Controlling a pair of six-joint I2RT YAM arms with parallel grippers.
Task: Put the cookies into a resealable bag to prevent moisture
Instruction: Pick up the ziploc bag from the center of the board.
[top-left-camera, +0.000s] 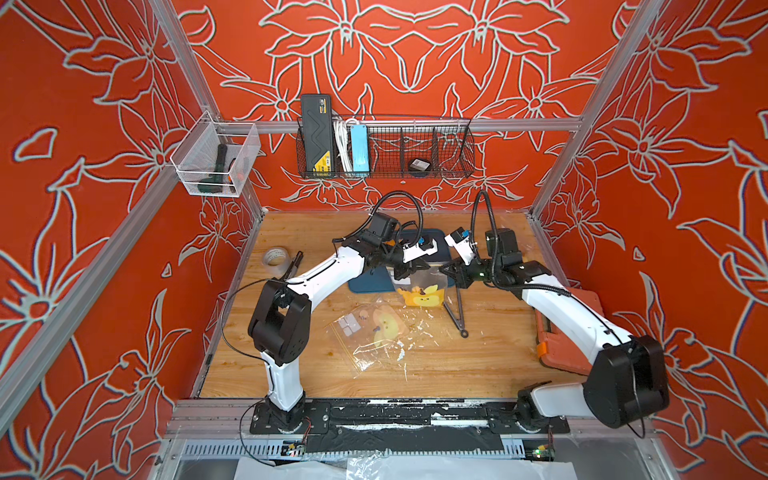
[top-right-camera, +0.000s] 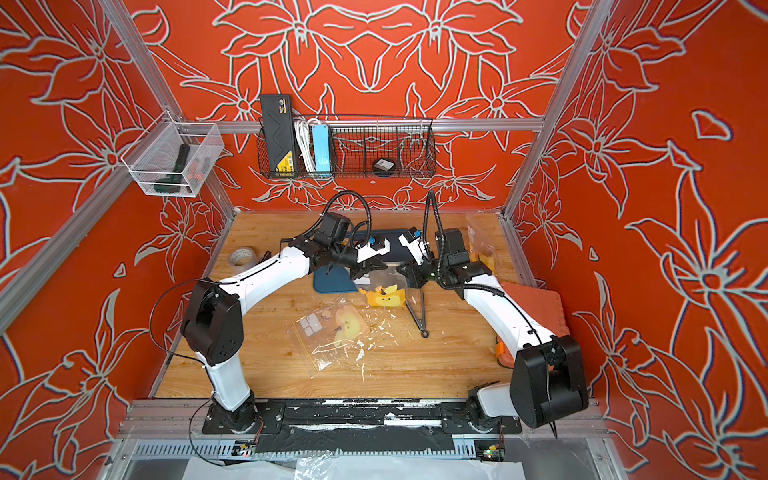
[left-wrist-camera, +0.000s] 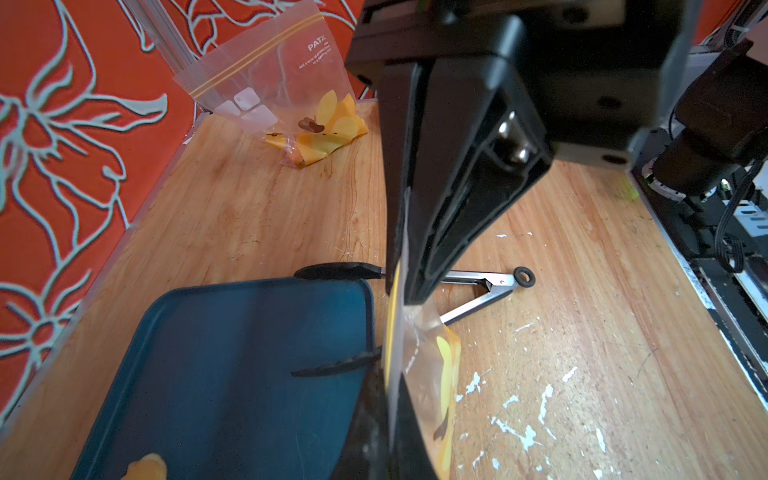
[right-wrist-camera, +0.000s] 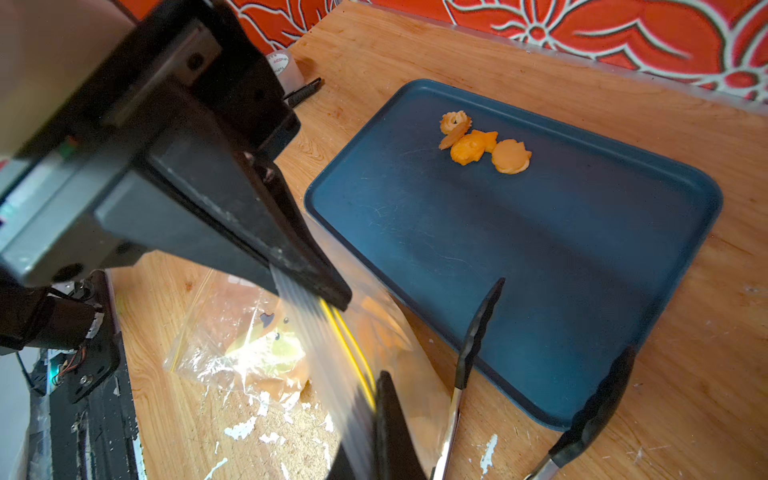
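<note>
A clear resealable bag (top-left-camera: 420, 286) with a yellow cartoon print hangs above the table by the tray's front edge. My left gripper (top-left-camera: 401, 272) and right gripper (top-left-camera: 451, 272) are both shut on its top strip, one at each end. The strip (right-wrist-camera: 353, 353) with its yellow lines is stretched tight between them. In the left wrist view my left gripper (left-wrist-camera: 390, 440) pinches the bag (left-wrist-camera: 436, 374). The right wrist view has my right gripper (right-wrist-camera: 386, 419) shut on it. Several orange cookies (right-wrist-camera: 484, 143) lie on the blue tray (right-wrist-camera: 540, 257); one cookie (left-wrist-camera: 145, 467) shows in the left wrist view.
Black-tipped tongs (top-left-camera: 455, 309) lie open beside the tray, under the held bag. Another clear bag (top-left-camera: 374, 332) lies flat mid-table, and a third (top-right-camera: 480, 241) leans at the back right. A tape roll (top-left-camera: 275, 257) sits at the left and an orange case (top-left-camera: 569, 328) at the right.
</note>
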